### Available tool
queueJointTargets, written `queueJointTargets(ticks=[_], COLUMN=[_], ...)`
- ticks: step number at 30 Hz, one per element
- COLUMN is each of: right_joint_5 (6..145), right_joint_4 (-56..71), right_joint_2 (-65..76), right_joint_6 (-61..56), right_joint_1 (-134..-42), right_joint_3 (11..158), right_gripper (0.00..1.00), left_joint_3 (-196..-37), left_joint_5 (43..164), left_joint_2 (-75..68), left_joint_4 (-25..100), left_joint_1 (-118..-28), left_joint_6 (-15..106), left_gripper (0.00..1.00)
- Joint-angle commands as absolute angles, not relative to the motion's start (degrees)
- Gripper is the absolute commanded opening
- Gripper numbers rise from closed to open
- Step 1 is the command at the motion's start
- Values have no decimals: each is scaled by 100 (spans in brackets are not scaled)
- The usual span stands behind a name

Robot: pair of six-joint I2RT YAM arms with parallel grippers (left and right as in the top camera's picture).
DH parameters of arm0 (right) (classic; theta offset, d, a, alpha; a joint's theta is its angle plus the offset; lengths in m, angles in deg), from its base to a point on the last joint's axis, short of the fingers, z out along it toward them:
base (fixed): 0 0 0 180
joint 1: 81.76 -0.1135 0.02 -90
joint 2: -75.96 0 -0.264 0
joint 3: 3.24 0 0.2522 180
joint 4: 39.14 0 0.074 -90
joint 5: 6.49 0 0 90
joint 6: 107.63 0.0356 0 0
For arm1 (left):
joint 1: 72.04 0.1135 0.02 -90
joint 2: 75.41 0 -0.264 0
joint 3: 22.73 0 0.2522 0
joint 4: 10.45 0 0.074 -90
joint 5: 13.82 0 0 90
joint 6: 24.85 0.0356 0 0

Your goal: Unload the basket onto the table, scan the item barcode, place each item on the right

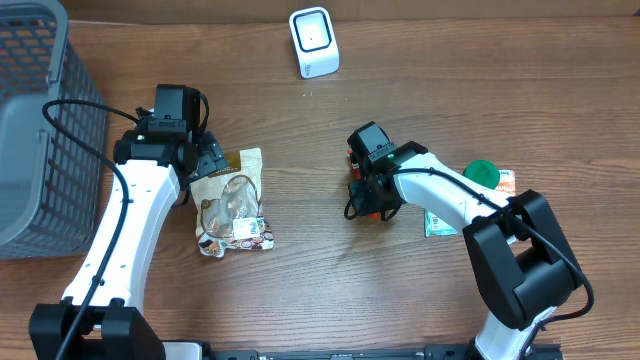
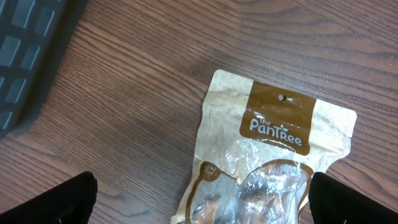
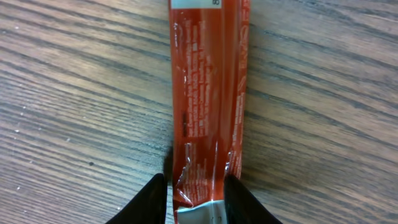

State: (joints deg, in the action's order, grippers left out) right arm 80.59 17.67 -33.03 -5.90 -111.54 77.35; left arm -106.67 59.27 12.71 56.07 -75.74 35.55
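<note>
Wooden table (image 1: pixel 420 290): bears all items. Grey basket (image 1: pixel 30 130): at the table's left edge. Snack bag (image 1: pixel 232 205): flat on the table beside the left arm. White scanner (image 1: pixel 314 42): upright at the far edge, well apart from both arms. Red packet (image 3: pixel 208 93): flat on the table right of centre. Left gripper (image 2: pixel 202 199): spread wide over the snack bag, holding nothing. Right gripper (image 3: pixel 198 199): jaws narrow, close on either side of the red packet's end; actual pinch cannot be confirmed.
</note>
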Motion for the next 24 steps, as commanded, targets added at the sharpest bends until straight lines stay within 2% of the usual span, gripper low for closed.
queueJointTargets(ticks=[1,7,12,15,17,21,23,24], right_joint_5=[7978,7974,8020,8048,8051,8169,8247,8293], right_joint_4=[1784,1762,1837,1841,1841,1852,1856,1854], right_joint_2=[-3467,-3467,-3467,-3467,-3467,-3467,-3467,-3467], right_joint_6=[-619,-617,-619,-617,-617,-617,-614,-614], right_joint_1=[-11170,-11170,-11170,-11170,-11170,-11170,-11170,-11170], right_joint_3=[7453,7455,7453,7453,7453,7453,7453,7453], right_gripper=[35,36,48,50,47,32,29,22], left_joint_3=[-10763,-10763,-10761,-10763,-10761,-10763,-10763,-10763], left_joint_5=[5930,5930,5930,5932,5932,5930,5930,5930], left_joint_2=[1157,1157,1157,1157,1157,1157,1157,1157], left_joint_4=[5618,5618,5618,5618,5618,5618,5618,5618], left_joint_1=[-7581,-7581,-7581,-7581,-7583,-7581,-7581,-7581], left_joint_6=[3601,3601,3601,3601,3601,3601,3601,3601], left_gripper=[99,99,100,100,99,100,100,100])
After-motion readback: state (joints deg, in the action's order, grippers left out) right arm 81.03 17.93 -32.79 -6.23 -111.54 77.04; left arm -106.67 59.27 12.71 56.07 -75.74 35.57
